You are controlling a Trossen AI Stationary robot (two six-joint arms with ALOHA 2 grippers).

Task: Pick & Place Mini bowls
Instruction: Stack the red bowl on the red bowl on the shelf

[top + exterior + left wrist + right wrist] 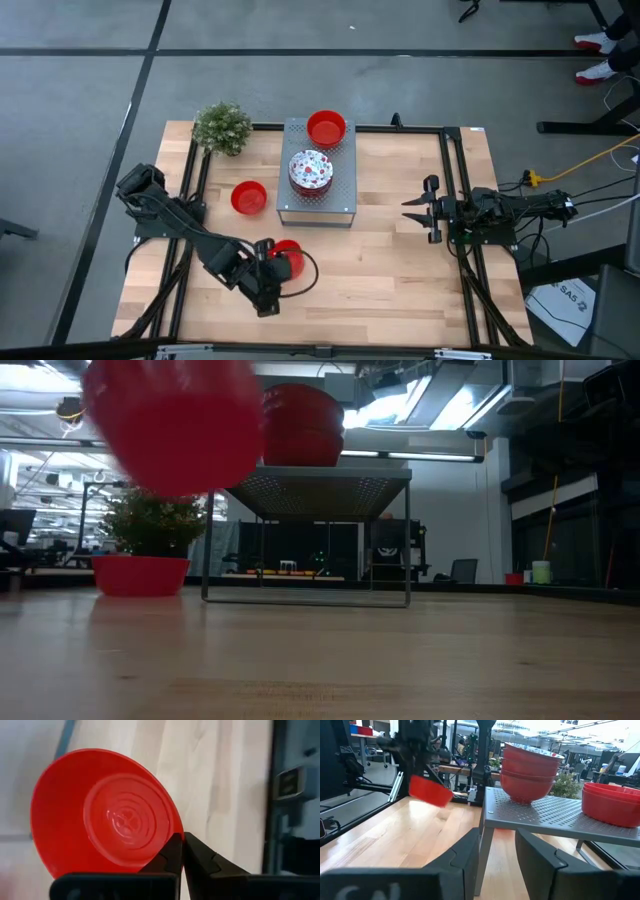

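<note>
My left gripper is shut on a plain red mini bowl, which hangs above the near middle of the table. Another red bowl rests on its base on the table, left of the grey perforated box. On the box's top stand a red bowl and a stack topped by a white, red-speckled bowl. My right gripper waits open at the table's right side, pointing level toward the box and touching nothing. My left gripper pinches the red bowl's wall at its rim between its two fingers, one finger on the inner side and the other on the outer side. The fingers slant down from the table's left. The bowl is lifted clear of the table and tilted.
A small green bushy plant stands at the table's far left corner. A black frame runs along the table's sides. Bare wood lies between the held bowl and my right arm.
</note>
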